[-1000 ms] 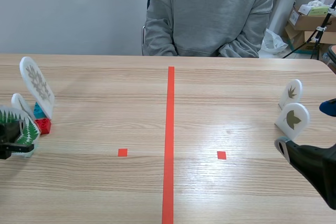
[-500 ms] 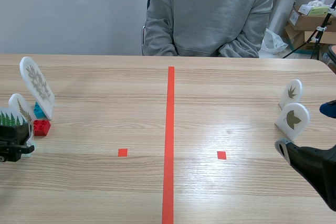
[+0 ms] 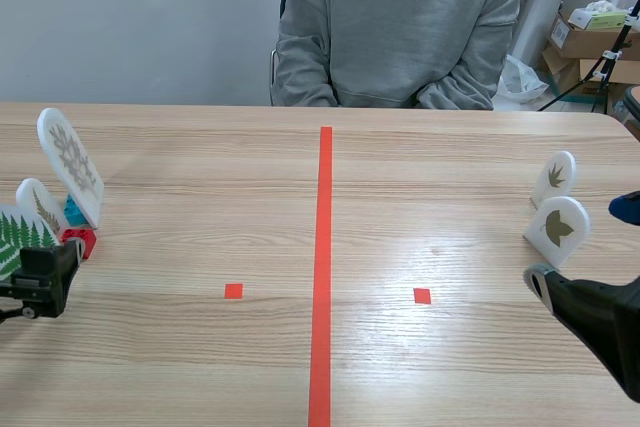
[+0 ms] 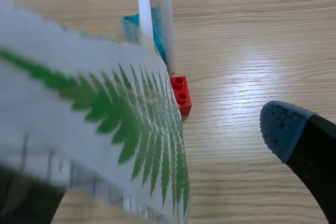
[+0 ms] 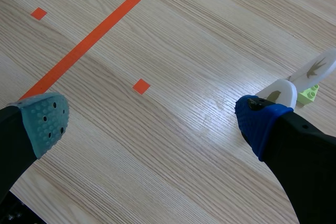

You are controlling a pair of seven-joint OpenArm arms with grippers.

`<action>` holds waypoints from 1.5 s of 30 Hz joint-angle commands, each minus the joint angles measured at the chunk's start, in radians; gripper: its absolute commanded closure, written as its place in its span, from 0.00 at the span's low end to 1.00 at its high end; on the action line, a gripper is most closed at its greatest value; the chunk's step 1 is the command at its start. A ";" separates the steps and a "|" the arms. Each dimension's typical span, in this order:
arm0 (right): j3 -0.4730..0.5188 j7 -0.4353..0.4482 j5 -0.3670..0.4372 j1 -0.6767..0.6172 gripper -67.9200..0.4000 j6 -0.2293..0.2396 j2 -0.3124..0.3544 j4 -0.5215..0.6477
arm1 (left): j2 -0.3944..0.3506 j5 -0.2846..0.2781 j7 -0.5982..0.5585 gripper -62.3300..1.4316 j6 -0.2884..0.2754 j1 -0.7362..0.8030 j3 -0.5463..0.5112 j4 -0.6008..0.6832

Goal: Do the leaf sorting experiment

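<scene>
The left gripper (image 3: pixel 45 272) sits low at the table's (image 3: pixel 200 367) left edge. In its wrist view one finger (image 4: pixel 286 129) stands wide to the side with bare wood between it and the fern card (image 4: pixel 105 114). The card hides the other finger, so the jaws read as spread, not clamped. The fern card, pale with a green frond printed on it, leans tilted over the hidden finger's side.

Just ahead of it is a red block (image 4: pixel 180 94), and past that a teal block (image 4: pixel 131 24) at the foot of a tall white leaf card (image 3: pixel 70 162). A smaller white card (image 3: pixel 40 209) stands beside them.

The right gripper (image 5: pixel 152 121) is near the table's right edge, its fingers wide apart over bare wood with nothing between them.

Just beyond its blue pad stand two white cards with olive leaves, the nearer one (image 3: pixel 557 229) and the farther one (image 3: pixel 554 177). A lime-green block (image 5: pixel 310 94) lies at the farther card's foot.

A person in a grey sweatshirt (image 3: pixel 400 27) sits at the far edge.
</scene>
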 commanded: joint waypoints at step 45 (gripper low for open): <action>0.001 0.007 0.012 0.011 0.00 0.008 0.003 -0.001 | 0.114 -0.079 0.145 0.00 -0.195 0.594 0.150 0.848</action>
